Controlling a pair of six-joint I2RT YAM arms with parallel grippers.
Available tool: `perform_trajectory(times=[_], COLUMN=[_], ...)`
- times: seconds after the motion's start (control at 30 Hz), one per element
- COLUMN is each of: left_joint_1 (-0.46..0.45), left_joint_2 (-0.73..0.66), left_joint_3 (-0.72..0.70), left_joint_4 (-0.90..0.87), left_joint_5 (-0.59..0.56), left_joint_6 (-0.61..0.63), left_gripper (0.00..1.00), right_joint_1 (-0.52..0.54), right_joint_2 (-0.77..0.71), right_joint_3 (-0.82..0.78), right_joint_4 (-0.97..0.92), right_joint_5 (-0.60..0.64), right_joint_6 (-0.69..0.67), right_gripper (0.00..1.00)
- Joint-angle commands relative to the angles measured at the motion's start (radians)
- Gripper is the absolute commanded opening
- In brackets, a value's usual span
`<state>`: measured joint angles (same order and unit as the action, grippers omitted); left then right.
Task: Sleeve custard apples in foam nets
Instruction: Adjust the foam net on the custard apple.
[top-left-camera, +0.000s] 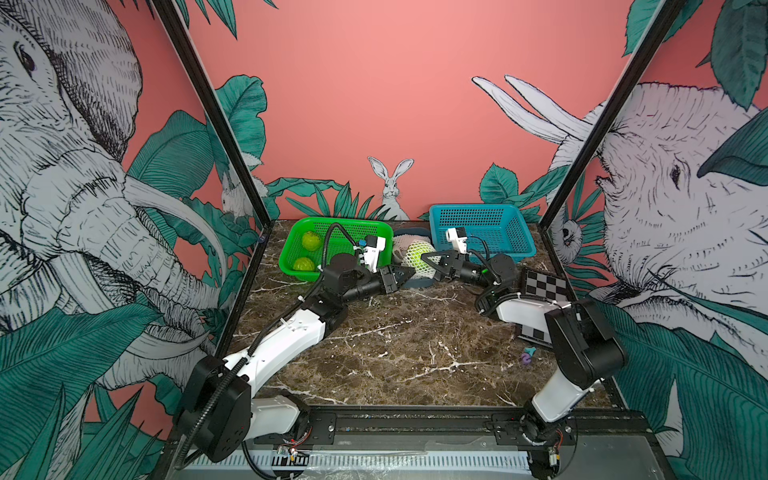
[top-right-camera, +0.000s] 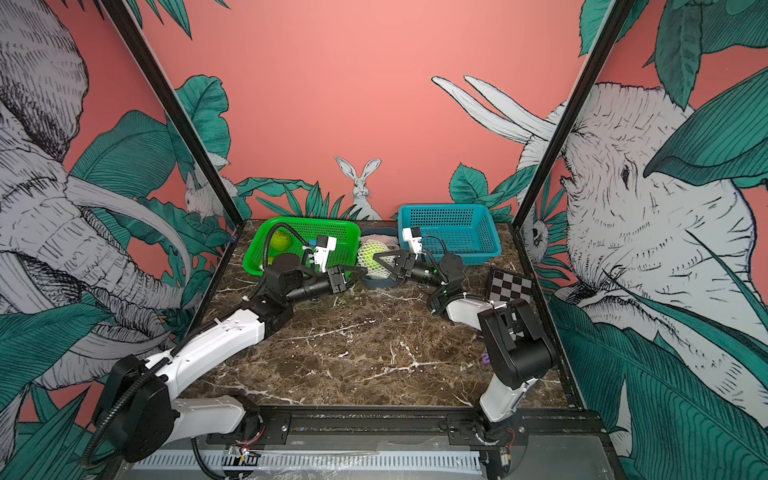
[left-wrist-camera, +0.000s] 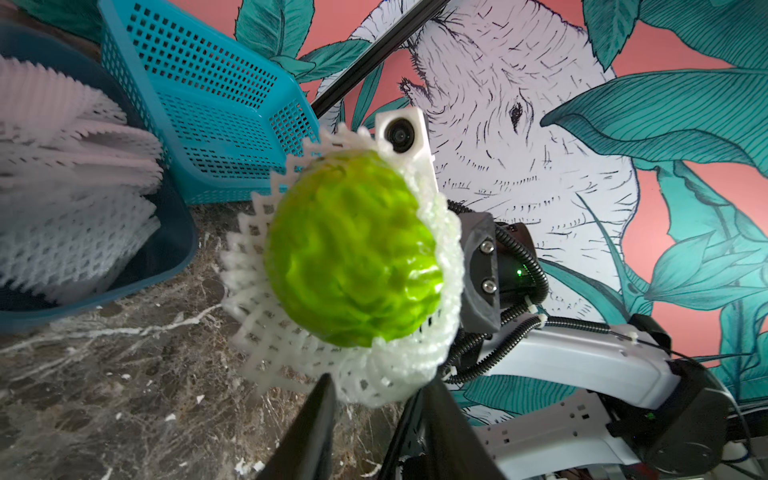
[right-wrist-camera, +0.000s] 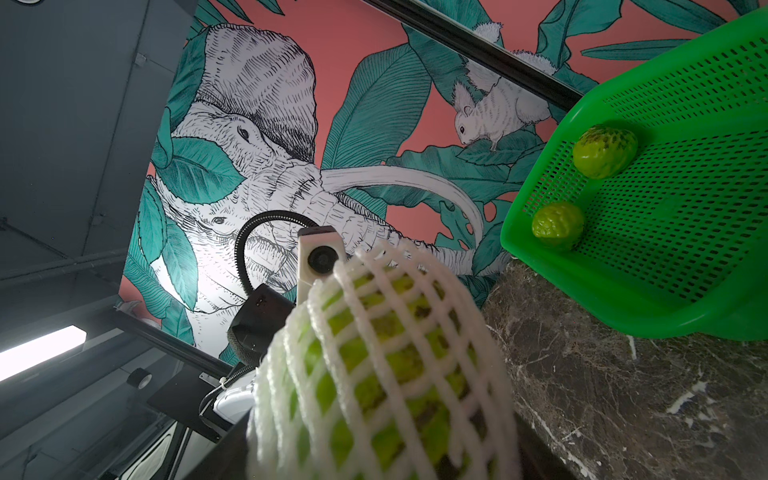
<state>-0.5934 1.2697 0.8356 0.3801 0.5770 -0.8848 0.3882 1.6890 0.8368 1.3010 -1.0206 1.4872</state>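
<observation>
Right pincer (top-left-camera: 430, 266) clamps the first apple (left-wrist-camera: 353, 249) above the tub (left-wrist-camera: 183, 241). Its net (left-wrist-camera: 257, 232) is pulled over most of the fruit, one end bare. Your left pincer (top-left-camera: 410, 273) stands parted at the hem. Two apples (right-wrist-camera: 604, 151) lie unsleeved in the green basket (top-left-camera: 291, 257), so you're roughly a third done.

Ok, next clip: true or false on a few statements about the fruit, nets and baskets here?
1. Two bare custard apples lie in the green basket. True.
2. The blue basket holds a sleeved fruit. False: the blue basket looks empty.
3. The right end effector holds a custard apple partly inside a foam net. True.
4. The spare foam nets sit in the green basket. False: they are in the grey-blue tub.
</observation>
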Motion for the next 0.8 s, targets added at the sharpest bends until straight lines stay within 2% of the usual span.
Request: perform_trajectory(times=[0.0, 0.2, 0.33, 0.47, 0.63, 0.77], left_joint_1=[-0.003, -0.008, -0.014, -0.02, -0.02, -0.016], left_joint_2=[-0.007, 0.028, 0.03, 0.024, -0.012, -0.072], left_joint_3=[0.022, 0.048, 0.048, 0.047, 0.05, 0.04], left_joint_4=[0.007, 0.048, 0.072, 0.059, -0.003, -0.115], left_joint_5=[-0.026, 0.007, 0.017, 0.016, -0.011, -0.088], left_joint_6=[0.015, -0.002, -0.008, -0.005, 0.034, 0.101], left_gripper=[0.42, 0.35, 0.24, 0.07, 0.02, 0.0], right_joint_1=[0.005, 0.006, 0.005, 0.006, 0.006, 0.006], right_joint_2=[0.016, 0.015, 0.018, 0.023, 0.02, 0.012], right_joint_3=[0.026, 0.021, 0.014, 0.012, 0.009, 0.002], right_joint_4=[0.11, 0.111, 0.102, 0.11, 0.093, 0.101], right_joint_5=[0.017, 0.018, 0.023, 0.031, 0.03, 0.032], right_joint_6=[0.058, 0.056, 0.045, 0.05, 0.039, 0.041], right_gripper=[0.73, 0.73, 0.73, 0.73, 0.72, 0.72])
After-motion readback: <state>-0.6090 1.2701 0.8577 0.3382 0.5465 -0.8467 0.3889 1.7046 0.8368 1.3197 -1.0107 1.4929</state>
